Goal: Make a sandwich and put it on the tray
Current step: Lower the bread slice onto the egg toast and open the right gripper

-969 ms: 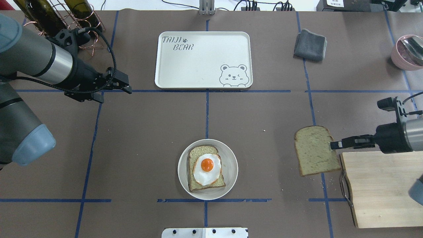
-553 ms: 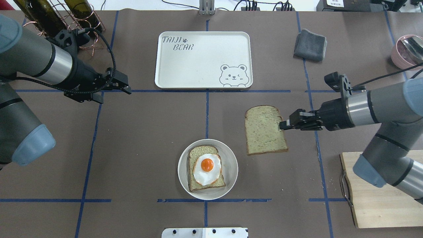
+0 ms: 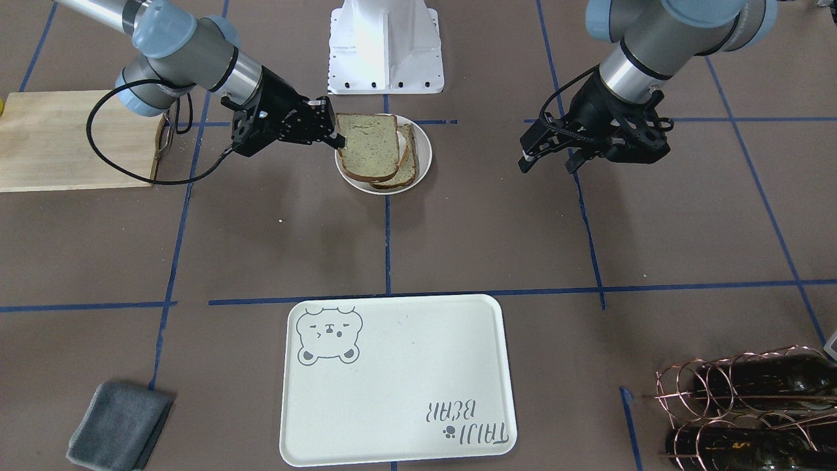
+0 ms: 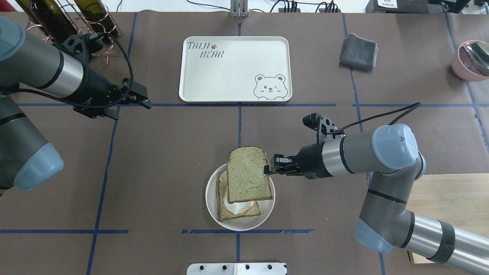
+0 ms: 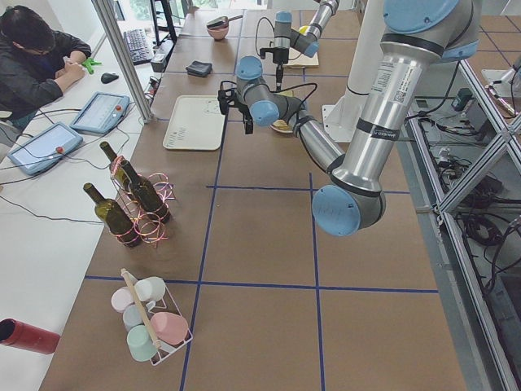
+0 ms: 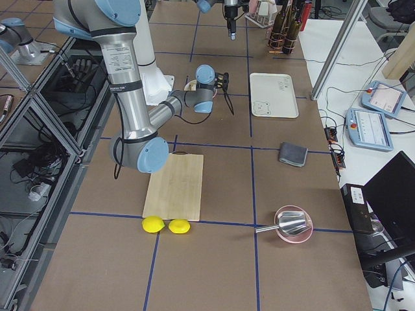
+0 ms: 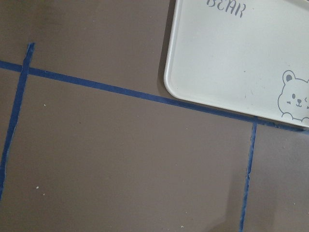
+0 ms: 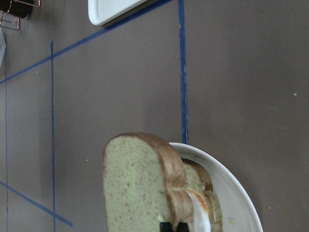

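My right gripper [image 4: 269, 169] is shut on the edge of a tan bread slice [image 4: 247, 175] and holds it flat just over the round white plate [image 4: 269, 202]. On the plate lies the other bread slice [image 4: 224, 213] with the fried egg [image 4: 239, 206]; only the egg's white edge shows and the yolk is hidden. The right wrist view shows the held slice [image 8: 137, 188] above the egg [image 8: 198, 205]. The cream bear tray [image 4: 229, 72] lies at the back centre with nothing on it. My left gripper [image 4: 147, 103] is open and holds nothing, left of the tray.
A wooden cutting board [image 4: 450, 191] lies at the right, partly under my right arm. A grey cloth [image 4: 358, 52] is at the back right, a pink bowl [image 4: 471, 59] at the far right, and a wire rack with wine bottles [image 4: 76, 19] at the back left.
My right gripper has carried the bread slice leftward from beside the cutting board to over the plate, where it now covers the egg yolk. The left arm has not moved.
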{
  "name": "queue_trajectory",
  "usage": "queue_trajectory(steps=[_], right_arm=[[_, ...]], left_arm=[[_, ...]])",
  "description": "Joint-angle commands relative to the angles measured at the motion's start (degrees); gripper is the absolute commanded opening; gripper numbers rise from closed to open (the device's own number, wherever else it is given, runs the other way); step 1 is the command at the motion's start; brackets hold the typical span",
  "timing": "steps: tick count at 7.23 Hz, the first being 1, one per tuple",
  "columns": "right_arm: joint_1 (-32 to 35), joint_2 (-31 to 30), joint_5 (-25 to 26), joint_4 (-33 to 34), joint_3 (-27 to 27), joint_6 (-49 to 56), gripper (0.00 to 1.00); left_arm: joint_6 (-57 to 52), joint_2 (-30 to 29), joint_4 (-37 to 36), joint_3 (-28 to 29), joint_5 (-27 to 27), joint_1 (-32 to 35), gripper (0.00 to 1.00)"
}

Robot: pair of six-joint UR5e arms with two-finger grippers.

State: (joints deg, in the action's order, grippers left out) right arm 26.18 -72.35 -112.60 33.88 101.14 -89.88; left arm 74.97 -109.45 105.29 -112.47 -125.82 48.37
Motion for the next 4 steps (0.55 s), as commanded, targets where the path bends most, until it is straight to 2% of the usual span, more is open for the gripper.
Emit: queue_trajectory(steps=[1,4], right_arm=[[-4.1,0.4,4.0,0.1,-1.5,0.1,0.0],[-4.7,1.2,5.6,0.1,-2.9,0.1,0.0]], left_arm=[[0.0,0.1,0.0,0.1,0.0,0.1,1.0],[-0.1,0.2,0.0,0.4,0.0,0.1,1.0]])
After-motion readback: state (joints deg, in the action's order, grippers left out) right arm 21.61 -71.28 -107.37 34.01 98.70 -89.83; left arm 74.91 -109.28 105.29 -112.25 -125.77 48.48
